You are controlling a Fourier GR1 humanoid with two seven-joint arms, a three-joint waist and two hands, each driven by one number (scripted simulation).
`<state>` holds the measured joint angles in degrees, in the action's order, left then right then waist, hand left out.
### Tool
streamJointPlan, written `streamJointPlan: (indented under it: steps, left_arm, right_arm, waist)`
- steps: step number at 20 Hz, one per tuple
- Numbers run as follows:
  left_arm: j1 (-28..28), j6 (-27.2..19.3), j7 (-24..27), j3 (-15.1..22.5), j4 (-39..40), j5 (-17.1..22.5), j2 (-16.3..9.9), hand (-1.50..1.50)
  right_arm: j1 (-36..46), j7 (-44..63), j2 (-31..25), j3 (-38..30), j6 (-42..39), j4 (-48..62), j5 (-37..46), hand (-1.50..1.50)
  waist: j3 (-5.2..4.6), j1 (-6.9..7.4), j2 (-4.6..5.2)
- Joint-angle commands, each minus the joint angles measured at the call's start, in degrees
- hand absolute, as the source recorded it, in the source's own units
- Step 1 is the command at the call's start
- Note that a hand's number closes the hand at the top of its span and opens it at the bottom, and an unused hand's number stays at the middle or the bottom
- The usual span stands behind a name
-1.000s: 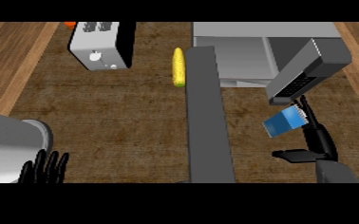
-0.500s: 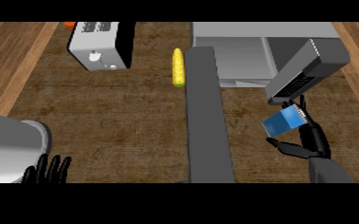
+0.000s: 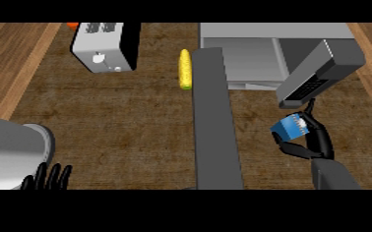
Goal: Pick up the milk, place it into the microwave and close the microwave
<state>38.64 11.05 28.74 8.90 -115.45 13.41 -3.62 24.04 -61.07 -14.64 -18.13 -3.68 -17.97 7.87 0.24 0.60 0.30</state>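
head view: we see the right hand (image 3: pixel 314 145) curled round the milk (image 3: pixel 291 126) at lower right, below the microwave (image 3: pixel 280 54). left hand (image 3: pixel 49 177) rests at lower left, fingers spread.

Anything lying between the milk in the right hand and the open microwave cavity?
In the head view, only the microwave's dark control-panel side juts out above the milk, which the right hand holds; otherwise bare counter.

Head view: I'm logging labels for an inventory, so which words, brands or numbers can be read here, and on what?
None can be read.
Milk carton in the right hand: white marks, too blurred.
Microwave keypad: too small.
Toaster: knobs only, no text.
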Motion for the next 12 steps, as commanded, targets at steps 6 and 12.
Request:
streamJointPlan:
  steps: [6,12]
  left_arm:
    - [-1.16,0.75,-0.06,1.58,0.3,-0.97,-0.08,-1.5]
    - [0.15,2.32,0.2,-1.9,0.4,2.37,-1.77,-1.5]
  right_arm:
    - [6.16,-4.4,6.34,-6.19,13.93,2.89,-3.84,1.5]
    - [5.76,-8.23,10.73,-5.47,13.63,1.76,-3.78,1.5]
  waist:
    - [0.02,1.57,0.48]
    - [-0.11,0.98,0.08]
